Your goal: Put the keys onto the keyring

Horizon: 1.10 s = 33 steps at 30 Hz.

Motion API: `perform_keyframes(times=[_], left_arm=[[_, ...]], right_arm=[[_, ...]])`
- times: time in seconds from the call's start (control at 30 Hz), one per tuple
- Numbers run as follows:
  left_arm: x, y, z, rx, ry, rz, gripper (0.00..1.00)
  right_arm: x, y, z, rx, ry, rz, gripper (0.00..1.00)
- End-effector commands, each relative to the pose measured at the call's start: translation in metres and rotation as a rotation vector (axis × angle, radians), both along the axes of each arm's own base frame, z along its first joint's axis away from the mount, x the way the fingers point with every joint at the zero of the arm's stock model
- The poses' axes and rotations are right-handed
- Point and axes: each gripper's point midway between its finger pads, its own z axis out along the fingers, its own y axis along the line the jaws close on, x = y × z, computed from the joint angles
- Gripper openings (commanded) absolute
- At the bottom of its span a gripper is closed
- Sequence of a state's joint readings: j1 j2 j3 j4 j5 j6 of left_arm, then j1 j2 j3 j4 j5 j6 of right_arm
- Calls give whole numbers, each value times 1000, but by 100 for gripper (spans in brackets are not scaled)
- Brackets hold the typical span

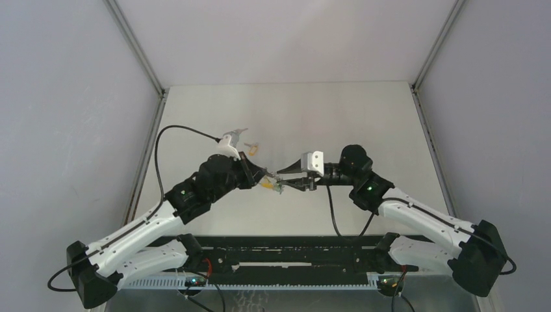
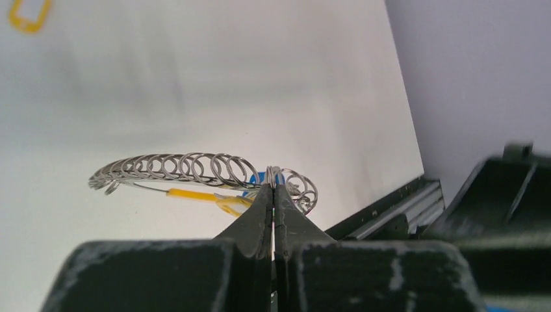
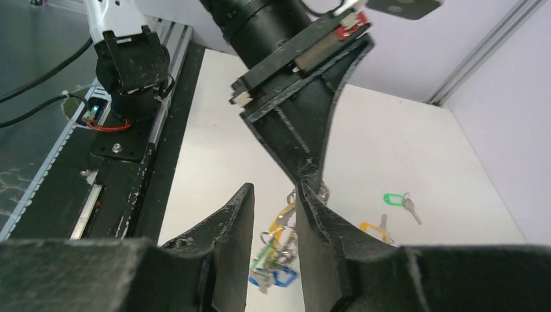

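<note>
My left gripper (image 2: 273, 188) is shut on one ring of the keyring (image 2: 175, 169), a silvery chain of linked rings held above the table. A yellow tag (image 2: 208, 197) and a blue tag (image 2: 256, 177) hang from it. In the right wrist view the keyring bundle (image 3: 281, 250) hangs between my right gripper's (image 3: 274, 190) open fingers, and its right fingertip (image 3: 305, 198) is close beside the left gripper's tip. A green-tagged key (image 3: 393, 198) and an orange-tagged key (image 3: 373, 229) lie loose on the table. From above, both grippers meet at mid-table, the left (image 1: 271, 179) and the right (image 1: 283, 182).
An orange tag (image 1: 253, 149) lies on the table just behind the left wrist, and it also shows in the left wrist view (image 2: 29, 13). The black base rail (image 1: 286, 257) runs along the near edge. Grey walls enclose the white table (image 1: 364, 123) on three sides.
</note>
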<state>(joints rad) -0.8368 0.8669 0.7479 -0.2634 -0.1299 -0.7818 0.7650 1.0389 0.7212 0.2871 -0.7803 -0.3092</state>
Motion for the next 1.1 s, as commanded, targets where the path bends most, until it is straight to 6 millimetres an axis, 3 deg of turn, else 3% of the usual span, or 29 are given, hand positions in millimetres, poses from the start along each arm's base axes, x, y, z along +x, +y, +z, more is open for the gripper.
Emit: perform_keyframes(times=[0.0, 0.13, 0.53, 0.87, 1.07], left_arm=[[19, 13, 29, -147, 91, 246, 0], [21, 19, 24, -190, 146, 318, 0], [23, 26, 17, -338, 255, 452, 0], [21, 23, 17, -391, 256, 437, 0], [19, 22, 19, -418, 245, 423, 0]], right_arm=[[16, 17, -22, -23, -14, -124, 30], [28, 30, -40, -23, -5, -206, 32], [41, 60, -53, 87, -3, -331, 36], [62, 57, -61, 129, 61, -476, 37], [64, 55, -63, 133, 82, -488, 35]])
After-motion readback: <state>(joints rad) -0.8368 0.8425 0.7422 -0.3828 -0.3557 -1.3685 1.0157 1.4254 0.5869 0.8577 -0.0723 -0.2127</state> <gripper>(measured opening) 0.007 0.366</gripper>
